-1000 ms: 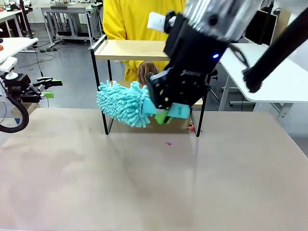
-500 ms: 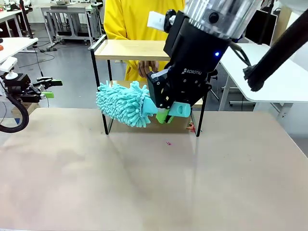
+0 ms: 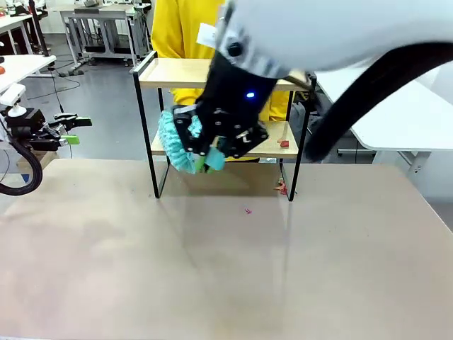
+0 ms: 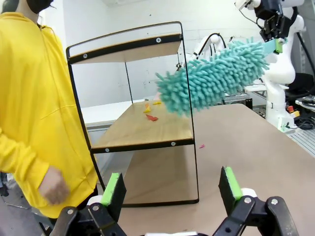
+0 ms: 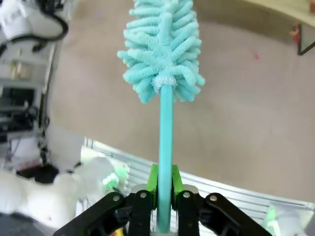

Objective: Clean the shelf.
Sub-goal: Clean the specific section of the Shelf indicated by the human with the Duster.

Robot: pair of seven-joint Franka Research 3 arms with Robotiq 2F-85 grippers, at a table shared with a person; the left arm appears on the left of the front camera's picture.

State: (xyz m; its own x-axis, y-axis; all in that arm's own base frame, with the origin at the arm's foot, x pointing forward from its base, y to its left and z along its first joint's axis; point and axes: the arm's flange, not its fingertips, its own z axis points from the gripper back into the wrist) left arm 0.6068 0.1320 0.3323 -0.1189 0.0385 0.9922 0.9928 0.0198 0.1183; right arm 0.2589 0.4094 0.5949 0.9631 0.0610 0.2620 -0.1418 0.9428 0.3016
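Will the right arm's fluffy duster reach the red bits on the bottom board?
Probably yes: the right pincer grips the teal fluffy duster by the black-framed wooden shelf, whose open front leaves the red scraps unblocked.

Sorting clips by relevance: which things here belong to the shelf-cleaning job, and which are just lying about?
Part of the job:
the shelf
the teal duster
the right gripper, shut on its handle
the red scraps on the lower board

Just about:
the left gripper, open, off to the side
the person in yellow
the white tables behind
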